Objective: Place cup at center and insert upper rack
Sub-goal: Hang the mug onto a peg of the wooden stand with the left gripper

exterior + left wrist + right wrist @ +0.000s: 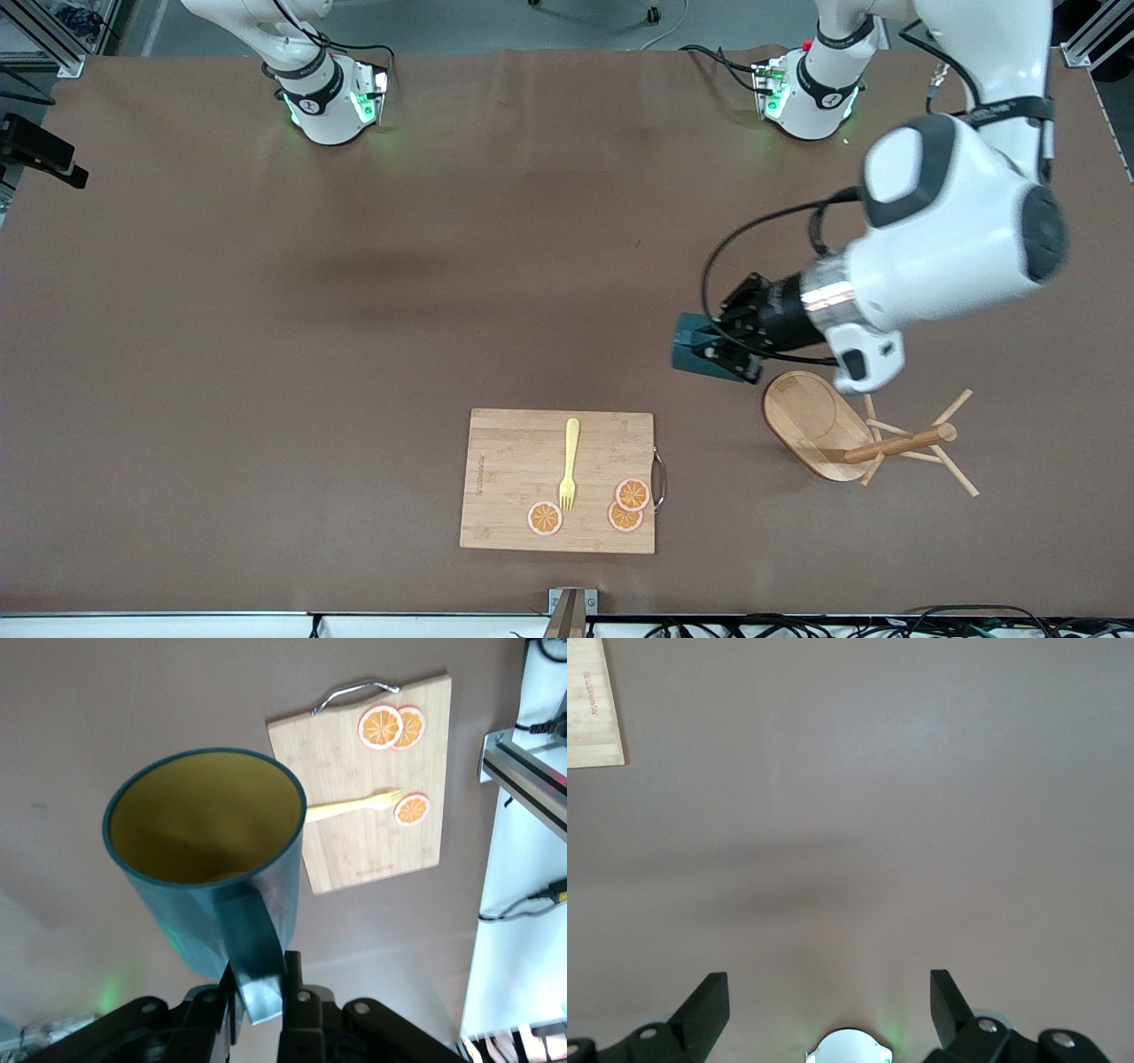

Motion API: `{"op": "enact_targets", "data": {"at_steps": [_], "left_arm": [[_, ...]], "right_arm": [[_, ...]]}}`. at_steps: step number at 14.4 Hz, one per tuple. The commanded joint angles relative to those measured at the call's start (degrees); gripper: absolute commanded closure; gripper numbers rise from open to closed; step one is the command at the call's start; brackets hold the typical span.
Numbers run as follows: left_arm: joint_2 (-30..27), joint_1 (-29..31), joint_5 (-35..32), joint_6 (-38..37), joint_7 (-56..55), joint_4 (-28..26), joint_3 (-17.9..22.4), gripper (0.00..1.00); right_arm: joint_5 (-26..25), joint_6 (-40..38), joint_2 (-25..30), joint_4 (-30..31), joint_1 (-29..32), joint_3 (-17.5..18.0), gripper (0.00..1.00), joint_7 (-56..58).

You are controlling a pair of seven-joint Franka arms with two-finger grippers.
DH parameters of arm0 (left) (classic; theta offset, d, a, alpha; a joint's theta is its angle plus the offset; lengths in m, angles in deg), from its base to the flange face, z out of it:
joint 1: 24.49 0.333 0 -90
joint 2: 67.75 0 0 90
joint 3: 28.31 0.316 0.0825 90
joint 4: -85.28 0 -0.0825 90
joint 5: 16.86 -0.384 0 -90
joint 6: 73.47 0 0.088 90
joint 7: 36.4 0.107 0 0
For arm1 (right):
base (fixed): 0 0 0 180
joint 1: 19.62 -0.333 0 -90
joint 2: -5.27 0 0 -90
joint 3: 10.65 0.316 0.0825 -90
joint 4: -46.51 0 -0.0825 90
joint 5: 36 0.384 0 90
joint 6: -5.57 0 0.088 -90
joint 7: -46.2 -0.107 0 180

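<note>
While the left gripper point(261, 997) clamps the cup point(208, 859) by its handle over bare table point(266, 354), right gripper point(828, 1005) spread wide, waiting, only the front view showing the upright upper rack point(850, 434).

Cup aloft, rack upright on the bench

The cup point(695, 353) hangs over the bench point(266, 354); the upper rack point(850, 434) lies beside the cutting board point(514, 478), toward the left arm's end.

2 white arms with dark grey joint caps, black bands and green base lights. Black cables loop along the left arm to a silver wrist ring and black gripper point(722, 341).
</note>
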Motion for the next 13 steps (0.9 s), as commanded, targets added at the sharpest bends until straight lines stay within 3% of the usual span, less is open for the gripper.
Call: {"op": "enact_targets", "data": {"at_steps": [1,8,13], "left_arm": [[-0.1,4.5,5.3,-3.1,5.1,-1.0,-0.5,0.99],[3.6,14.1,15.6,-9.3,18.9,-1.0,-0.4,0.99],[6.0,18.3,19.5,-9.4,23.9,-0.8,-0.4,0.99]], "right_arm": [[0.2,0.2,1.2,0.8,-0.4,0.2,0.0,-0.3],[-0.2,0.1,1.2,0.8,-1.5,0.2,0.0,-0.3],[-0.2,0.1,1.2,0.8,-1.7,0.2,0.0,-0.3]]}}
